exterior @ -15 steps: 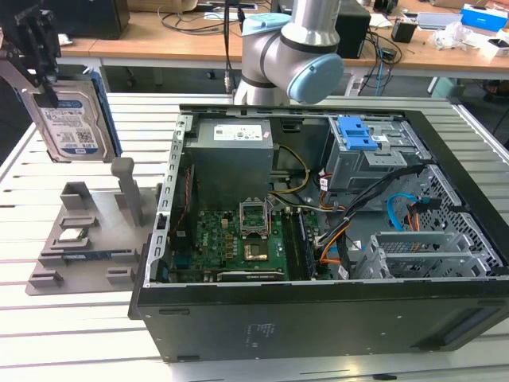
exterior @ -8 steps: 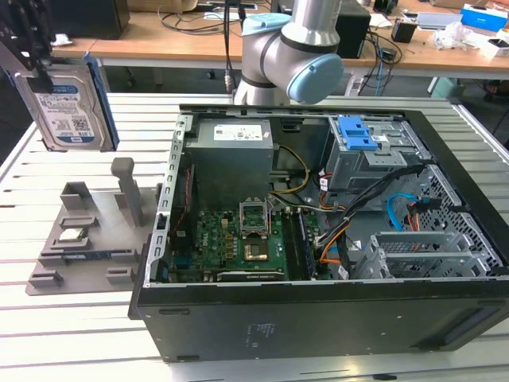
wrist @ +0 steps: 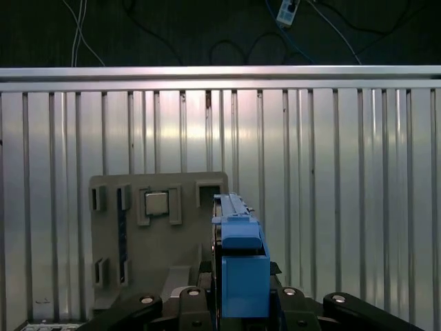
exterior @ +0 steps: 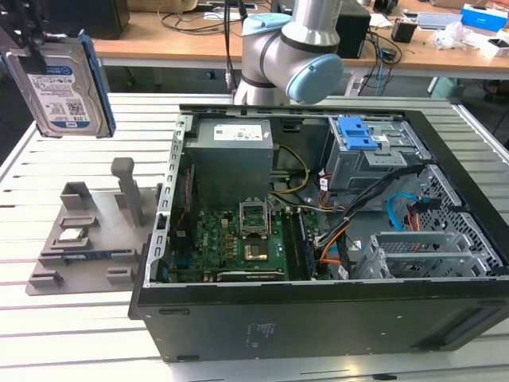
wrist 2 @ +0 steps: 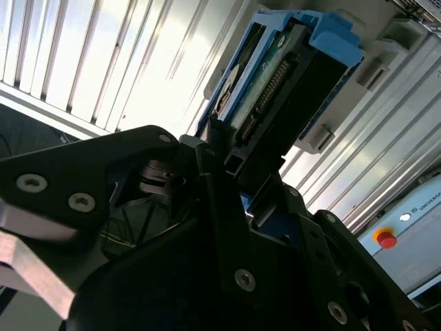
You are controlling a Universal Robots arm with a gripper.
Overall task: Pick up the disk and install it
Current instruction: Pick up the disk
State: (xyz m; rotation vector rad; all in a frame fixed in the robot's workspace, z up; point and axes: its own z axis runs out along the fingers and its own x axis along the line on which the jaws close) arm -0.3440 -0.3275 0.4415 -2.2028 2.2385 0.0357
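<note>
Slatted white metal forms the counter point(exterior: 79, 334) beneath the whole scene. At the exterior view's far left, high above the slats, the disk point(exterior: 65, 91) hangs in the air. The dark gripper point(exterior: 30, 36) pinches its upper end, and both wrist views show the fingers pressing on it from either side.

Its long axis runs close to vertical, leaning a little. The labelled face looks toward the exterior camera, and the blue carrier frame shows along its edge. In the second wrist view the connector row faces the gripper, so we judge that end points up.

We expect it to be stiff, dense and rather heavy for its size, with smooth metal that could slip and insides that dislike knocks. The plastic frame may flex, so the firm flat faces look like the better hold.

Below it sits a grey fixture point(exterior: 87, 231) carrying a processor chip point(exterior: 73, 235). Further right lies the open computer case point(exterior: 318, 318), with a grey drive cage point(exterior: 366, 159) and its blue latch point(exterior: 355, 134).
</note>
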